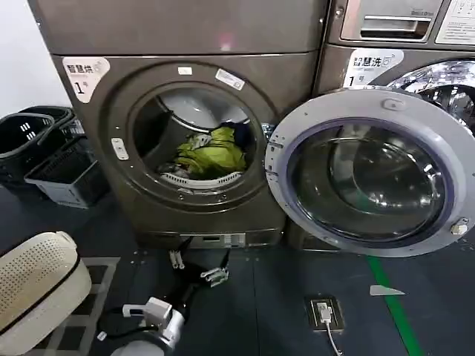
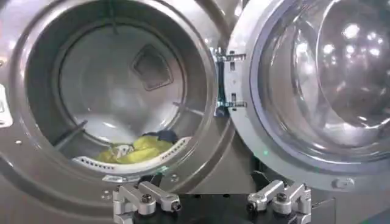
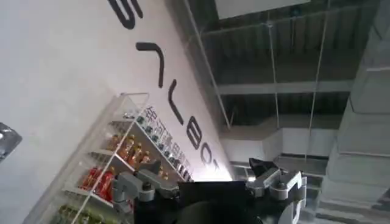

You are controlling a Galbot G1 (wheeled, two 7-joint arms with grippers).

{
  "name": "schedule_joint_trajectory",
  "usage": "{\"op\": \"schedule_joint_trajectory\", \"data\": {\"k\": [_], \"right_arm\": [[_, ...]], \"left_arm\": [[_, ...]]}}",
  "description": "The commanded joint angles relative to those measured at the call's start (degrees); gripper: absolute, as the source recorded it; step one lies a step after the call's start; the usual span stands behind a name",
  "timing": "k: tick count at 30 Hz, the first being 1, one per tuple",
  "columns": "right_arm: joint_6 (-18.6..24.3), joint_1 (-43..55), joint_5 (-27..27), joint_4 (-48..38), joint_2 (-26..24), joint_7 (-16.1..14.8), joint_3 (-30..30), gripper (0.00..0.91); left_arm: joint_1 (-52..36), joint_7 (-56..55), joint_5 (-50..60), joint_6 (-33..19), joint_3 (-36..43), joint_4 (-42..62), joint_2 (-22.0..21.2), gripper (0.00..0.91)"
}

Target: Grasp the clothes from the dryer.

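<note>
Head view, crumpled yellow-green clothes (image 1: 211, 152), dryer (image 1: 119, 119) drum

The clothes (image 1: 211, 152) lie partly below the lip of the dryer (image 1: 126, 81) opening, so how far the pile reaches into the drum is hidden; in the left wrist view yellow, whitish and dark blue cloth rises above the rim. A dark piece behind the yellow cloth is dark blue cloth. The open door (image 1: 371, 170) is cut off at the right edge. The left hand (image 1: 197, 267) is small and raised in front of the dryer, its fingers hard to make out there. The white basket (image 1: 33, 289) runs off the left edge. Bottles on the shelf (image 3: 116, 176) are too small to read.
</note>
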Motion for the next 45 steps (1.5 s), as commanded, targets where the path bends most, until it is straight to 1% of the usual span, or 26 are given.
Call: {"op": "schedule_joint_trajectory", "data": {"k": [1, 3, 15, 29, 33, 45], "right_arm": [[-0.28, 0.28, -0.96, -0.12, -0.08, -0.18, 0.21, 0.907], [0.26, 0.36, 0.14, -0.27, -0.29, 0.01, 0.43, 0.907], [1.18, 0.53, 1.02, -0.32, -0.23, 0.47, 0.21, 0.907], [1.92, 0.6, 1.33, -0.12, 0.12, 0.02, -0.09, 0.907], [1.96, 0.77, 1.32, 0.05, 0.19, -0.05, -0.38, 0.907], [2.38, 1.12, 1.43, -0.27, 0.06, -0.26, -0.69, 0.907]], "left_arm": [[0.1, -0.47, 0.31, 0.2, -0.14, -0.19, -0.17, 0.907], [0.12, -0.77, 0.29, 0.3, -0.26, -0.35, -0.18, 0.907], [-0.49, -3.07, 0.58, 0.36, -1.69, -0.5, -0.39, 0.907], [-0.37, -3.99, 0.5, 1.17, -1.67, -0.75, -0.51, 0.907], [-0.17, -4.75, -1.52, 3.05, -1.68, -1.74, -0.52, 0.907], [-0.42, -5.38, -2.45, 3.04, -1.85, -1.73, -0.9, 0.907]]}}
